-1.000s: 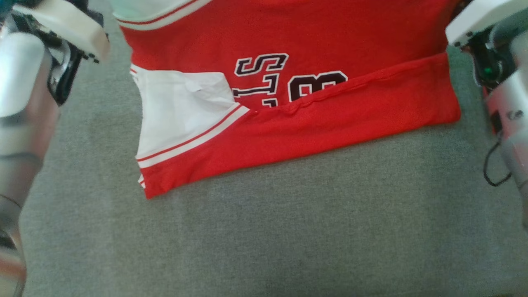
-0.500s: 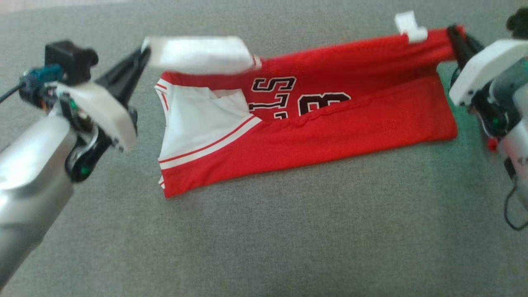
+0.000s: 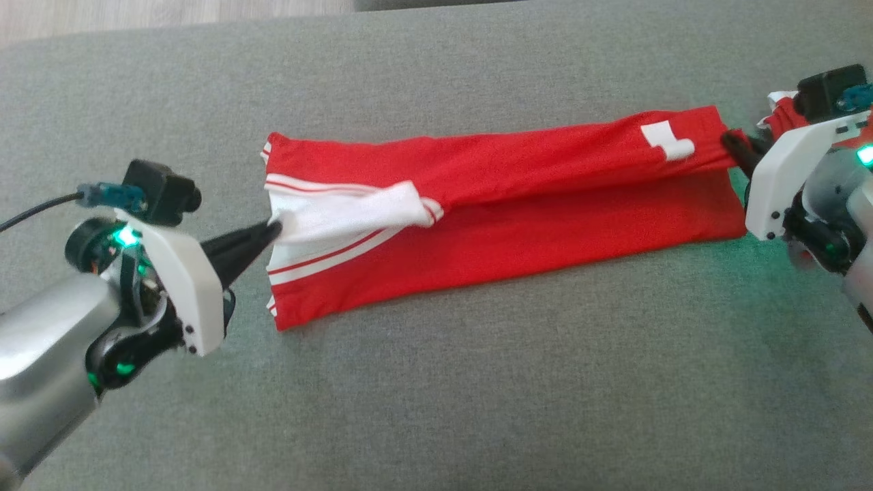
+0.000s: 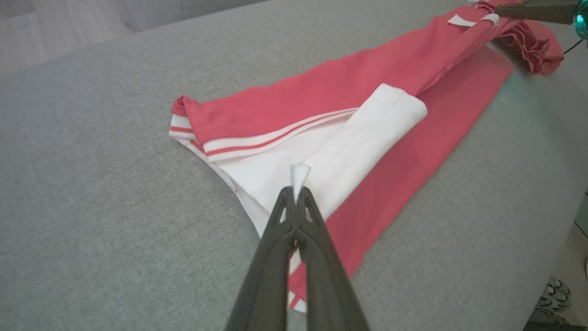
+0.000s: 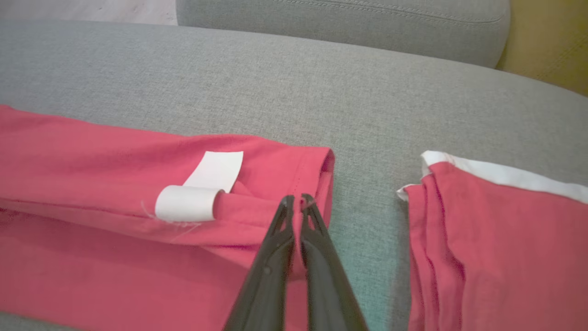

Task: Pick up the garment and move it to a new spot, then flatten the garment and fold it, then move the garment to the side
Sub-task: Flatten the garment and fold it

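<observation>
1. Two closed jaws: left gripper (image 3: 273, 228) pinches the white sleeve tip (image 4: 299, 172) of the garment (image 3: 518, 204); right gripper (image 3: 728, 142) pinches its red hem end (image 5: 319, 179).
2. Garment lies folded lengthwise on the grey cushion (image 3: 477, 382).
3. Lower both ends evenly, taut, before release.

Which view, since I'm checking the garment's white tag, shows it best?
Right wrist view: the tag is close and large, one end curled. Head view shows it small; left wrist view, a sliver far off.
</observation>
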